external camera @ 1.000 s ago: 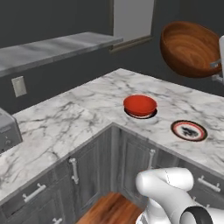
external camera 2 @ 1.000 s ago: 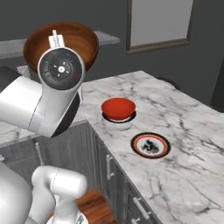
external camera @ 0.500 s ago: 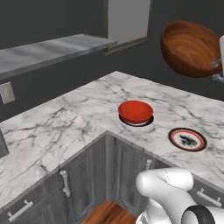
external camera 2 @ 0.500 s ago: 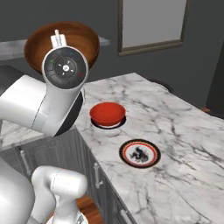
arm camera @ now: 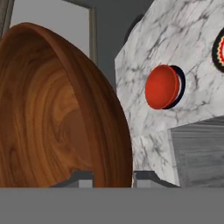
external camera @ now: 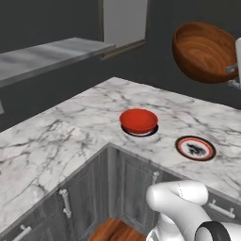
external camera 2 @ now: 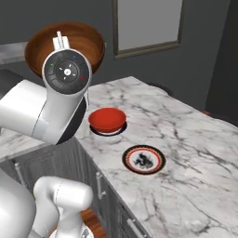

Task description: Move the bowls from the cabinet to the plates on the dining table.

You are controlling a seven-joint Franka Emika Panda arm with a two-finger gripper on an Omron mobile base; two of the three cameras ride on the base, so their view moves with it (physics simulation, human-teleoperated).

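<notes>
Red bowl (external camera: 138, 120) already sits on its plate, left on the dining table (external camera: 70, 136). Empty plate (external camera: 195, 148) just right, nearer edge. Brown bowl (external camera: 203, 52) up in air far right, gripper (arm camera: 113, 177) jaws clamped on its rim. Approx half done; brown bowl still to set on empty plate.

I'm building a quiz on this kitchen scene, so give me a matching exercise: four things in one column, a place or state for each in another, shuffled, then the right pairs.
Things:
1. red bowl
2. brown bowl
3. plate with the reddish edge
4. end effector

States:
A. lying bare on the marble dining table
B. shut on a bowl's rim
C. held tilted in the air above the table
D. sitting on a dark-rimmed plate

Pairs: 1-D, 2-C, 3-A, 4-B
</notes>
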